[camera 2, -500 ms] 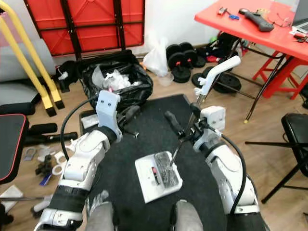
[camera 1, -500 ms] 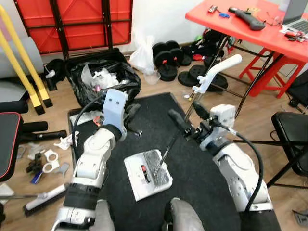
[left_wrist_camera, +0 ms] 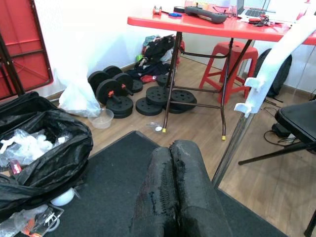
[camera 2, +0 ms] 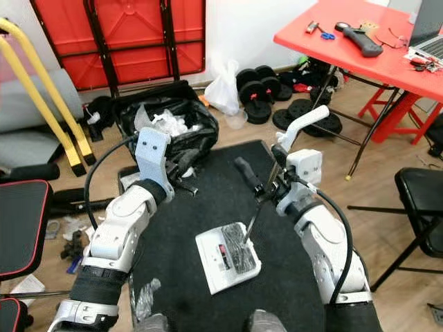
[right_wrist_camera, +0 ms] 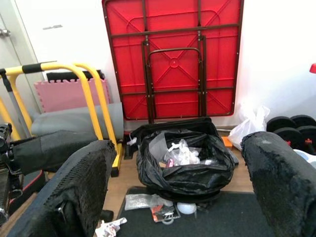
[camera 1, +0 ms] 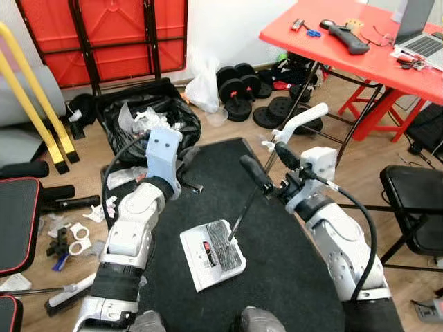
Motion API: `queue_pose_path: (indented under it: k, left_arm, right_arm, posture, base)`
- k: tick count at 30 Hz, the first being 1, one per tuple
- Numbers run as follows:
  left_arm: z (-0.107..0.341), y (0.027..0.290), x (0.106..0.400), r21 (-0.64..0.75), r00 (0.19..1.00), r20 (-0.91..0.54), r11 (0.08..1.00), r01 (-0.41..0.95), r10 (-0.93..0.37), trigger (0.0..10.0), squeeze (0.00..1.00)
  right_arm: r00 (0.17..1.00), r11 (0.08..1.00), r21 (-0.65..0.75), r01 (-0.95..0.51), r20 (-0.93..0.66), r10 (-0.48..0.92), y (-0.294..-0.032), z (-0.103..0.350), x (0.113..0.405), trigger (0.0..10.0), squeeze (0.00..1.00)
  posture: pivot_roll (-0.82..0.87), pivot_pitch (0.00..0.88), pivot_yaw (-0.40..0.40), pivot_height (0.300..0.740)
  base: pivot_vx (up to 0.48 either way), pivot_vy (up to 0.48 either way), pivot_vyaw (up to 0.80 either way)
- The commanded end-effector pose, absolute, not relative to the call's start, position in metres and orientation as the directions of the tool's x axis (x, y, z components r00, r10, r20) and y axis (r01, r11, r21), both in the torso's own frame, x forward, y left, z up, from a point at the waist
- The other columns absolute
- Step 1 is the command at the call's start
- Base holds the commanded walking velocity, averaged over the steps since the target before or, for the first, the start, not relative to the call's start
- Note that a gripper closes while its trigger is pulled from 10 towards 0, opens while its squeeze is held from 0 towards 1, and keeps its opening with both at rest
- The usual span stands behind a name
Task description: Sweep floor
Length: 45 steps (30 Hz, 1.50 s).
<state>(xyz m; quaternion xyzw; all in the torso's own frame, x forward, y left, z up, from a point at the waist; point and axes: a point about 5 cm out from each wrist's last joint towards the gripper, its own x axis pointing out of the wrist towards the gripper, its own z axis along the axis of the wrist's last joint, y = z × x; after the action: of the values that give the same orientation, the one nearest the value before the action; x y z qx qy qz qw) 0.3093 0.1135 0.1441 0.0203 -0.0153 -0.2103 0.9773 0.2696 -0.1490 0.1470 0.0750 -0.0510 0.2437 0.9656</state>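
Observation:
A white floor sweeper [camera 1: 211, 252] sits on the black mat [camera 1: 277, 277] in front of me. Its thin pole [camera 1: 239, 218] rises to a white handle [camera 1: 302, 120]. My right gripper [camera 1: 261, 153] is open beside the upper pole; in the head views the pole crosses between its two black fingers [right_wrist_camera: 84, 187], while the right wrist view has nothing between them. My left gripper [camera 1: 190, 160] is shut and empty, its fingers [left_wrist_camera: 190, 168] pressed together, hovering over the mat's far left corner near the black trash bag [camera 1: 149, 117].
Weight plates [camera 1: 239, 83] and a white plastic bag [camera 1: 205, 81] lie by the far wall. A red table [camera 1: 353, 48] and a black chair [camera 1: 412, 200] stand on the right. Yellow bars [camera 1: 31, 111], small clutter [camera 1: 73, 235] and a brush [camera 1: 66, 294] are on the left.
The camera has shifted a little, so the whole scene sits differently. Both arms and the sweeper keep about the same pose.

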Motion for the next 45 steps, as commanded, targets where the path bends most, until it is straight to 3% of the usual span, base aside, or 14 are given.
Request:
queue_pose_path:
  k: [1,45]
  left_arm:
    - [0.1427,0.1121,0.3098,0.052,0.916,0.018,0.916,0.399,-0.400,10.0,0.00]
    - [0.1423,0.1125,0.3124,0.072,0.912,0.016,0.910,0.408,-0.410,10.0,0.00]
  right_arm:
    - [0.883,0.873,0.140,-0.467,0.130,0.452,-0.1529,0.1457,0.2692,10.0,0.00]
    - [0.880,0.875,0.104,-0.473,0.100,0.463,-0.1519,0.1431,0.2718,10.0,0.00]
  posture:
    - [-0.16,0.014,-0.135,0.740]
    - [-0.16,0.005,-0.130,0.740]
  base:
    - [0.000,0.000,0.00]
    - [0.000,0.000,0.00]
